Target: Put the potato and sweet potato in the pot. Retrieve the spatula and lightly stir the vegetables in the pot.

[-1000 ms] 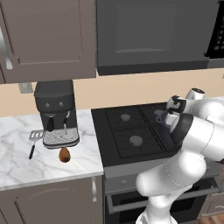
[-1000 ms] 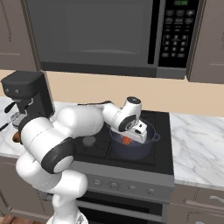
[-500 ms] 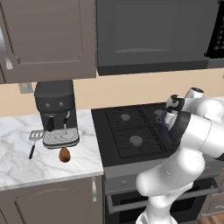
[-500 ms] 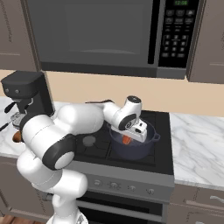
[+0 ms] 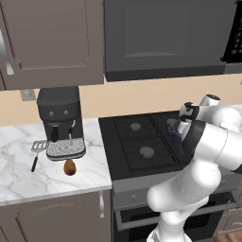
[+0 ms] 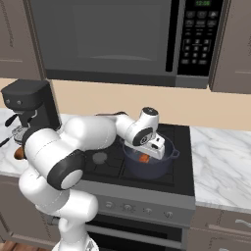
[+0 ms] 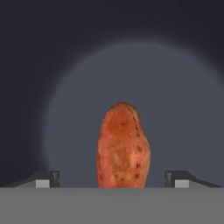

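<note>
The orange-red sweet potato (image 7: 123, 146) lies on the floor of the dark blue-grey pot (image 7: 175, 109), between my gripper's (image 7: 113, 178) widely parted tips and touched by neither. From the right base, the gripper (image 6: 150, 153) reaches down into the pot (image 6: 169, 156) on the stove's front right burner, open just above the sweet potato (image 6: 143, 158). The brown potato (image 5: 70, 167) rests on the marble counter in front of the coffee machine. The spatula (image 5: 37, 152) lies left of it, silver head toward the machine, black handle toward the counter's front.
A black coffee machine (image 5: 61, 120) stands on the marble counter (image 5: 19, 177) left of the black stove (image 5: 137, 142). A microwave (image 6: 196, 39) hangs above the stove, with cabinets either side. My arm stretches across the cooktop to the pot.
The jaws have opened wide and let go of the sweet potato, which now lies in the pot. The arm has hardly moved.
</note>
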{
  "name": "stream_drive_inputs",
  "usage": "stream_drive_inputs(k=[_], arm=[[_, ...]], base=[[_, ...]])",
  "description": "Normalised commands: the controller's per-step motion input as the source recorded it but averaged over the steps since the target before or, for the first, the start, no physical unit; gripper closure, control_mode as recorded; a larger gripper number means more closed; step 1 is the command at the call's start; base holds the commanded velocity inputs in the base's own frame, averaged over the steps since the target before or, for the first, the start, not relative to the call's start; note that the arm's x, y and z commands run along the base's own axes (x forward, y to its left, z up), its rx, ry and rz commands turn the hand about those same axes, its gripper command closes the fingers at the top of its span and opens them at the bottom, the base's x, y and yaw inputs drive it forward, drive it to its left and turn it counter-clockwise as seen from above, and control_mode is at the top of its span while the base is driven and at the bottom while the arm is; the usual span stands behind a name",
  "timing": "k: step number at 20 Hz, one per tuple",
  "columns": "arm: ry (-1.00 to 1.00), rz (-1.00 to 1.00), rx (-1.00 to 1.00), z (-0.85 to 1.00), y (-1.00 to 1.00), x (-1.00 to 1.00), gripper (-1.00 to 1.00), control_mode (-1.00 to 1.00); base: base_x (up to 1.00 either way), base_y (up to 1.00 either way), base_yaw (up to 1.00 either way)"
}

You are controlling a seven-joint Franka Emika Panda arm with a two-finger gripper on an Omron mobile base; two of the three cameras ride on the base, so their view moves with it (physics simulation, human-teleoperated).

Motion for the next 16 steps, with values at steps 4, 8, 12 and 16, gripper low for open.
stream_drive_inputs(k=[4,8,12,16], arm=[[0.0,0.0,0.0,0.18,0.0,-0.04,-1.0,-1.0],[-0.02,0.0,0.0,0.57,0.0,-0.28,-1.0,-1.0],[-0.01,0.0,0.0,0.56,0.0,-0.35,-1.0,-1.0],[-0.02,0.0,0.0,0.54,0.09,-0.42,-1.0,-1.0]], base=[[0.0,0.0,0.0],[0.0,0.0,0.0],[0.0,0.0,0.0],[0.0,0.0,0.0]])
